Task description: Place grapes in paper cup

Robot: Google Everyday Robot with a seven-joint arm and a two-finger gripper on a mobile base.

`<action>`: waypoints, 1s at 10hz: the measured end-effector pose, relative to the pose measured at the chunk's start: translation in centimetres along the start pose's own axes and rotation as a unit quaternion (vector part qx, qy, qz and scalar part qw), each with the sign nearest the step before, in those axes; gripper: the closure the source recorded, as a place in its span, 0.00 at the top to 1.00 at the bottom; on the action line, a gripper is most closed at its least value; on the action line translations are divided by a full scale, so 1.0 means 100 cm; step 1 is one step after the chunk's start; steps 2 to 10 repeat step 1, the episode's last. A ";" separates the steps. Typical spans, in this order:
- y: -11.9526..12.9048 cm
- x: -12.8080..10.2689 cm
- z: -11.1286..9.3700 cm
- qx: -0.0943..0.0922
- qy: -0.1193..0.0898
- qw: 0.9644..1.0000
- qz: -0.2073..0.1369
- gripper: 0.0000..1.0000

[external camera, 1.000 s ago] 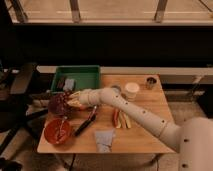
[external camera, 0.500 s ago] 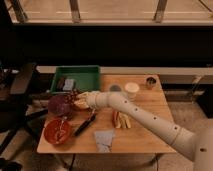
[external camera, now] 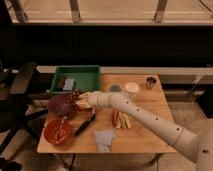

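Now we see the white arm [external camera: 150, 117] reaching from the near right corner across the wooden table [external camera: 150, 102] toward its left side. The gripper [external camera: 80, 101] sits at the left part of the table, just near of the green tray [external camera: 92, 72], and it is right against the grapes [external camera: 62, 104], a dark reddish-purple cluster at the table's left edge. The fingers are shut, but we cannot tell whether they have hold of the bunch; the grapes cover the tips from our side.

Near of the grapes rests a red bowl [external camera: 56, 131] at the near left corner, with something thin lying inside it. Between the bowl and the arm lies a dark utensil [external camera: 85, 125], set on a slant. A grey cloth [external camera: 104, 139] lies at the near edge, about mid-table. Just near of the arm's forearm we see some pale yellow and reddish strips [external camera: 121, 120] lying together.

Farther back, the paper cup [external camera: 132, 88] stands upright, well apart from the grapes and to their right. Left of it lies a grey round lid [external camera: 115, 88]. A small dark can [external camera: 150, 82] stands at the far right corner. The tray holds a few small dark and pale items
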 end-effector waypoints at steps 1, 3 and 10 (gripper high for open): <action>0.001 0.000 0.000 0.004 0.004 1.000 0.002 0.00; 0.001 0.000 0.000 0.004 0.004 1.000 0.002 0.00; 0.001 0.000 0.000 0.004 0.004 1.000 0.002 0.00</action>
